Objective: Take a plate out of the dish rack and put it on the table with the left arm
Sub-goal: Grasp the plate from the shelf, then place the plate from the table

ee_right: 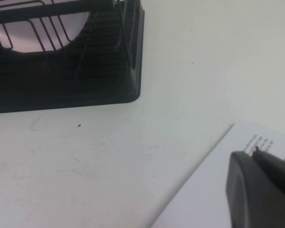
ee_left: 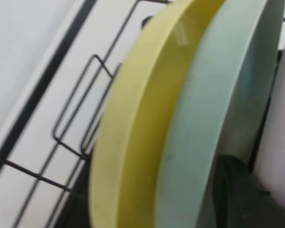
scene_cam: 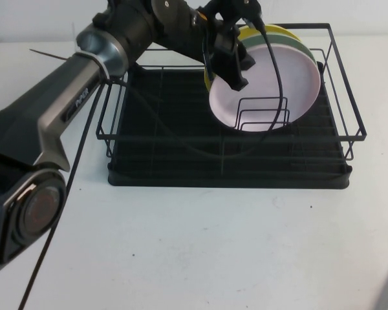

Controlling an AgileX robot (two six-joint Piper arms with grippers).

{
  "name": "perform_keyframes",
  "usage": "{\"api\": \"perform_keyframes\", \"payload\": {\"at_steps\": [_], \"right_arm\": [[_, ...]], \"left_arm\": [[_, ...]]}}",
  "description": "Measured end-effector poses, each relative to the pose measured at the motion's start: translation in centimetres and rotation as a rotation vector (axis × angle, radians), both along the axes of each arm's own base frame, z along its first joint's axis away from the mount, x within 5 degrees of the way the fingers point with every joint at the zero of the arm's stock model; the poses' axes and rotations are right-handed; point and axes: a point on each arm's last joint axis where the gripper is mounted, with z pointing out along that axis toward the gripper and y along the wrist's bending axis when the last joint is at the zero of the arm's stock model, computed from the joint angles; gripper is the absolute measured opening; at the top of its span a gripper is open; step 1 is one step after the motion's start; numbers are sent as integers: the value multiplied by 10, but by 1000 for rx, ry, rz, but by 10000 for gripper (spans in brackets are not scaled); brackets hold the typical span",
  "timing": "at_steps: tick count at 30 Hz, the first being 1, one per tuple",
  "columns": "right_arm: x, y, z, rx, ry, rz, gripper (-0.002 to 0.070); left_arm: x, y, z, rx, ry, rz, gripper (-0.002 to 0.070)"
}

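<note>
While the plate (scene_cam: 271, 81) is upright in the rack (scene_cam: 229, 171), leaning back on the green plate (ee_left: 209, 118) and the yellow plate (ee_left: 137, 128) behind it, none of the carrying has begun. The left gripper (scene_cam: 236, 68) is down at the pink plate's upper edge, on the side toward the arm, with a finger lying dark across its face. Whether the fingers have pinched the rim cannot be told: the high view hides the far finger, and the wrist view looks along the stacked edges, showing only a dark finger (ee_left: 242, 194) low between the green plate and a pale sliver of the pink one. The wire dividers (scene_cam: 262, 116) stand just below the gripper, in front of the plate's lower half.

So the reach looks done and the grasp is, at best, under way. Still to come: lifting the plate clear of the dividers and top rail, swinging it out, and setting it on the bare surface (scene_cam: 213, 252) in front of the rack.

The right gripper (ee_right: 261, 190) is parked low over the surface, well away from the left gripper beyond the rack's corner; its fingers are shut on nothing.
</note>
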Motion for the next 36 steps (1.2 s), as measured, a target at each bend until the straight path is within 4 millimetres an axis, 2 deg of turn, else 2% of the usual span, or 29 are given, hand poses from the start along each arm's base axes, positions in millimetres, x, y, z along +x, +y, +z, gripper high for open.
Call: {"api": "perform_keyframes", "payload": {"at_steps": [3, 5, 8, 11, 13, 15, 17, 19, 23, 29, 33, 36], "right_arm": [[0, 0, 0, 0, 0, 0, -18], [0, 0, 0, 0, 0, 0, -18], [0, 0, 0, 0, 0, 0, -18], [0, 0, 0, 0, 0, 0, -18], [0, 0, 0, 0, 0, 0, -18], [0, 0, 0, 0, 0, 0, -18], [0, 0, 0, 0, 0, 0, -18], [0, 0, 0, 0, 0, 0, -18], [0, 0, 0, 0, 0, 0, -18], [0, 0, 0, 0, 0, 0, -18], [0, 0, 0, 0, 0, 0, -18], [0, 0, 0, 0, 0, 0, -18]], "left_arm": [[-4, 4, 19, 22, -48, -9, 78], [-12, 10, 40, 36, -83, -17, 76], [-30, 22, 81, 31, -134, -3, 73], [-57, 39, 129, -21, -137, 42, 73], [-82, 53, 158, -87, -67, 99, 73], [-104, 70, 178, -110, 27, 141, 73], [-116, 86, 189, -152, 113, 211, 73], [-121, 103, 193, -189, 175, 280, 73], [-121, 113, 170, -177, 308, 330, 73], [-134, 100, 87, -121, 648, 221, 73], [-154, 103, 33, -69, 817, 174, 73], [-164, 107, -3, -37, 901, 204, 73]]}}
